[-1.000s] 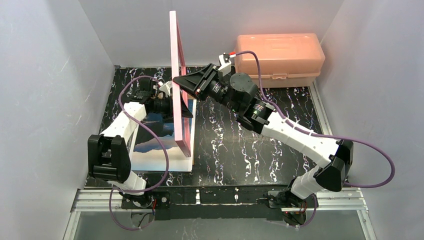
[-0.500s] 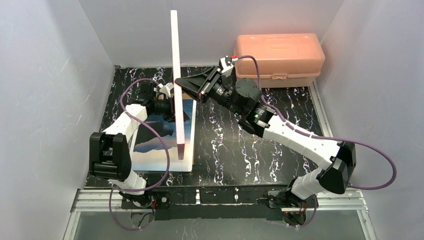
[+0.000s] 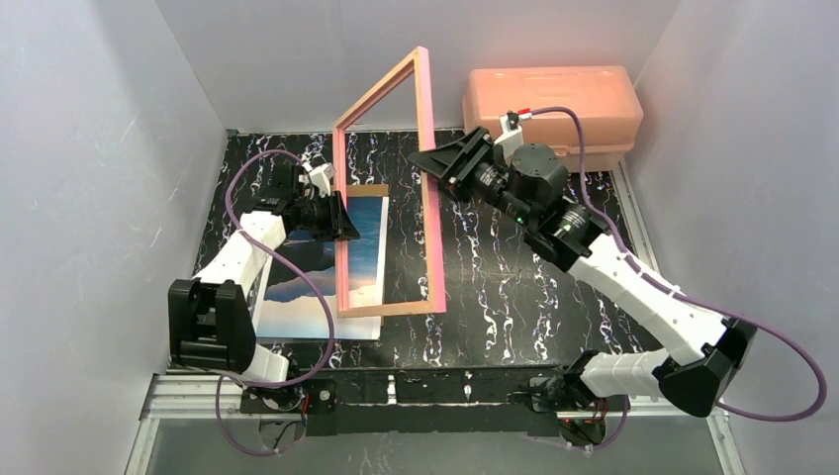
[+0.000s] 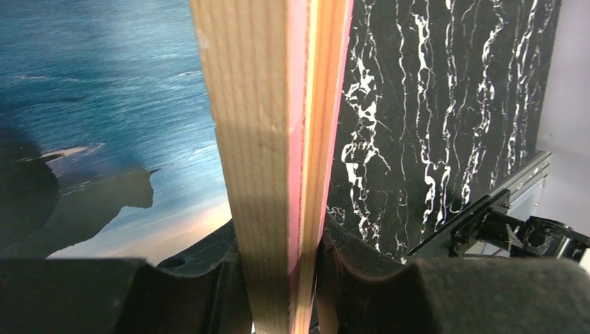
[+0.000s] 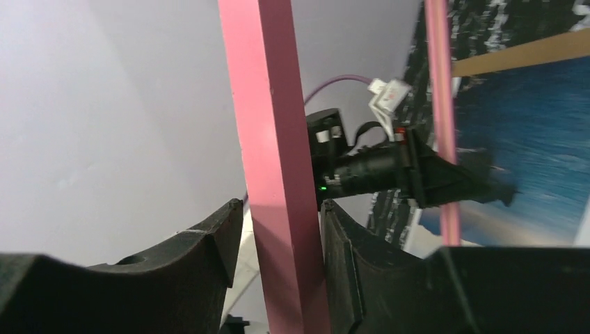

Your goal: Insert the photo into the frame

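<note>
My L pincer point(image 3: 341, 223) is clamped hard on the frame point(image 3: 432, 228), both pads flat on its L side rail. L wrist cam shows tan wood face and pink strip squeezed btw them. My R pincer point(image 3: 427, 163) only straddles the R side rail: jaws slack, sliver of gap each side, so no real grip.

Frame stands up over the table point(image 3: 514, 287), L side rail low, its near end by the near R corner of the photo point(image 3: 292, 297). Can't tell if that rail touches down. Photo lies flat, picture up, L of centre, w/ a brown backing board point(image 5: 529, 52) peeking out at its far edge.

Risks, as I judge:
- W/ R slack, whole frame hangs off one pinch on one rail, so it can pivot in my L pads and swing.
- Bottom corner could then scrape the photo and shove it askew on the board.
- If it tips over it may land wrong face up; photo prob. has to go in from the tan back.

Heading: frame's plane is near upright, top leaning off toward R. Side rails read as the long ones, so long axis runs along table, not up from it, but perspective makes that a guess. Pink shows to R wrist cam, tan to L.
</note>
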Action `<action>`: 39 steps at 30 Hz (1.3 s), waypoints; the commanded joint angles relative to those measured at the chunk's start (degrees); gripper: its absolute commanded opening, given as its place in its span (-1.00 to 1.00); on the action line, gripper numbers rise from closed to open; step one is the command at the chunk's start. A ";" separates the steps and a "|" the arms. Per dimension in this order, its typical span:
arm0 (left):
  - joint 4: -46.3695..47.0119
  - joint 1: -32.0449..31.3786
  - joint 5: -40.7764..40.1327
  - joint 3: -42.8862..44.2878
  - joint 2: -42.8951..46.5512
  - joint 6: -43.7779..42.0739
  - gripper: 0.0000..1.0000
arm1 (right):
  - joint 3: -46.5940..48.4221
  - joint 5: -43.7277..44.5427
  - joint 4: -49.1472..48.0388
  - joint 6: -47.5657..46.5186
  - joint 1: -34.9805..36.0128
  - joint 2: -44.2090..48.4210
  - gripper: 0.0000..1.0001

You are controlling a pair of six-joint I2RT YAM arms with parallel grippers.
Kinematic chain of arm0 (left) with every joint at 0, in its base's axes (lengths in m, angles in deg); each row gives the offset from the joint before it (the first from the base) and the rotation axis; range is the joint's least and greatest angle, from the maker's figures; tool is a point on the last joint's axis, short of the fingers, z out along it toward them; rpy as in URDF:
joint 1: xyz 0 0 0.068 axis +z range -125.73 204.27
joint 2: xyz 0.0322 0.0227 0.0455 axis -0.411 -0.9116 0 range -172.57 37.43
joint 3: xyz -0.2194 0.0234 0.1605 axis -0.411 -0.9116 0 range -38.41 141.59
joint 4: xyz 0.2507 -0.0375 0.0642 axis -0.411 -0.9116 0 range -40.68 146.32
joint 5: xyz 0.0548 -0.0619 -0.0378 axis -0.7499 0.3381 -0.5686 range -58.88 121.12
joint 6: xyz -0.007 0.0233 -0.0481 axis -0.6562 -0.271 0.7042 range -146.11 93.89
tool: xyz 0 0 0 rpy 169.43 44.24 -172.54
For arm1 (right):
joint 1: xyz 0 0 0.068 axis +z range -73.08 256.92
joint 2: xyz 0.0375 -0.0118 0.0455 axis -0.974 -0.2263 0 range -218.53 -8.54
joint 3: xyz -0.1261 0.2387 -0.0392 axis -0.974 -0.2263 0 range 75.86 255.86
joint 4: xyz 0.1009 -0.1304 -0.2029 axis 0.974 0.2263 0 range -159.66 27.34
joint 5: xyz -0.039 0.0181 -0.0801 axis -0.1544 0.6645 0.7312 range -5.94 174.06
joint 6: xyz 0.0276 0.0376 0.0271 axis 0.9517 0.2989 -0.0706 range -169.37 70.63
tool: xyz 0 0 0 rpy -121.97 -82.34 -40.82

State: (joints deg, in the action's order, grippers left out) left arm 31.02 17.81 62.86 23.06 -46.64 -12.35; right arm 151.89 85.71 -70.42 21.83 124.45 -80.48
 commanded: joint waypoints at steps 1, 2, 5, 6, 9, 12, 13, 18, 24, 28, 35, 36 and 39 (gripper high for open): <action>-2.29 0.22 -2.15 0.57 2.91 -2.38 -1.00 | -0.22 2.62 9.11 -5.32 -1.78 3.41 0.04; -2.40 0.19 -2.13 0.52 2.90 -2.36 -1.00 | 0.00 2.38 10.13 -5.73 -2.11 3.35 0.02; -3.62 0.22 -2.15 1.28 2.91 -2.25 -1.00 | 3.31 3.01 16.98 -9.14 -2.70 2.04 -0.09; -4.14 0.21 -2.47 1.50 2.98 -2.36 -1.00 | 4.58 3.88 20.01 -10.61 -2.74 1.46 -0.13; -5.12 0.22 -3.43 1.35 3.44 -2.75 -1.00 | 7.51 7.93 27.74 -15.74 -2.87 0.61 -0.24; -6.06 0.13 -3.37 0.96 3.50 -3.60 -0.99 | 7.86 13.44 33.53 -19.06 -3.00 0.91 -0.38; -6.52 -0.01 -3.31 0.81 3.22 -4.11 -0.96 | 7.37 15.24 35.24 -19.85 -3.07 1.15 -0.42; -7.43 -3.69 -7.61 -0.96 1.57 -9.32 -0.86 | 2.25 20.86 40.43 -23.26 -3.81 2.17 -0.57; -7.12 -11.25 -11.85 -1.76 0.10 -11.20 -0.88 | -5.24 25.42 43.39 -25.90 -4.59 2.54 -0.66; -6.94 -14.67 -12.80 -0.75 -2.33 -11.28 -0.85 | -8.41 28.85 45.52 -27.53 -5.80 2.27 -0.69; -6.88 -17.38 -12.38 1.62 -8.25 -10.98 -0.50 | -14.77 32.06 45.97 -28.81 -8.83 3.24 -0.86; -6.83 -17.36 -12.00 1.82 -8.99 -10.95 -0.45 | -15.93 31.97 45.37 -28.90 -9.34 3.74 -0.87; -6.79 -17.53 -11.07 2.17 -10.78 -11.36 -0.29 | -18.54 32.14 44.17 -29.80 -10.63 5.06 -0.91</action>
State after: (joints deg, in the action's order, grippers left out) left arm 26.28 0.87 48.55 23.44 -56.50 -19.74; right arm 135.17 112.20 -23.77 -4.88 115.79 -78.34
